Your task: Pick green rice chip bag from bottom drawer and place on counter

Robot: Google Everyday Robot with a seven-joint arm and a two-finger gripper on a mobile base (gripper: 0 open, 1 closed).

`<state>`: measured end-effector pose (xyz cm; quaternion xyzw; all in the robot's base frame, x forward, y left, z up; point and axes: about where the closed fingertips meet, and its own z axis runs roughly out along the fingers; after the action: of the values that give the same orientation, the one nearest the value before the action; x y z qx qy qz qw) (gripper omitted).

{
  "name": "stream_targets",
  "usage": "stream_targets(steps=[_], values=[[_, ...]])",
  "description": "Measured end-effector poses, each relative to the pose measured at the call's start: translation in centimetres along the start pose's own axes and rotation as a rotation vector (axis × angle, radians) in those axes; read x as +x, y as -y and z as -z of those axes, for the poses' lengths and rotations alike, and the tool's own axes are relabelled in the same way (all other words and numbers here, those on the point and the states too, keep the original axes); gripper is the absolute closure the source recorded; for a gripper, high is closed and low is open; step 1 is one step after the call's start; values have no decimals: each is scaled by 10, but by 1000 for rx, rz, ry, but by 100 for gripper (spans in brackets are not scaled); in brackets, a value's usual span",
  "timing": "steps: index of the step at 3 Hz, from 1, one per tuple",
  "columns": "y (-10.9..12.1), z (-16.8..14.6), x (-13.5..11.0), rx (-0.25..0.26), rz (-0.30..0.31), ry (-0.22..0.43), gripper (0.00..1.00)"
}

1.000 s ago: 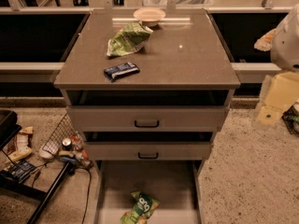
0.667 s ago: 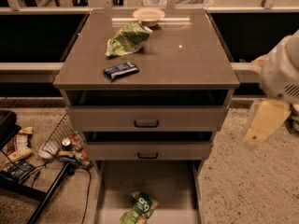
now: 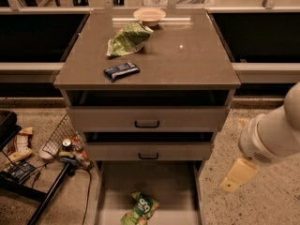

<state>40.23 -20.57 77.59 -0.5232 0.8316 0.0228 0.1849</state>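
The green rice chip bag [image 3: 140,209] lies on the floor of the open bottom drawer [image 3: 164,186], near its front edge and a little left of centre. The counter [image 3: 192,64] tops the drawer unit. My gripper [image 3: 236,173] hangs at the right of the view on the white arm [image 3: 274,135], outside the drawer. It is right of the bag, above floor level and well apart from it. It holds nothing that I can see.
On the counter lie a paler green-and-white bag [image 3: 127,39], a dark blue wrapper bar [image 3: 121,71] and a pale bowl [image 3: 149,15]. Two drawer fronts [image 3: 147,121] with black handles are shut. A wire basket [image 3: 61,137] and clutter sit on the floor at left.
My arm and gripper have moved down and to the left, from beside the counter's right edge to beside the lower drawers. The bag and the counter items have not moved.
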Motion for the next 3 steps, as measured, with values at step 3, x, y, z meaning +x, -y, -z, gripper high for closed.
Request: stream_targets(steps=[3], values=[[-42,-114,37,-32,-220,80,0]])
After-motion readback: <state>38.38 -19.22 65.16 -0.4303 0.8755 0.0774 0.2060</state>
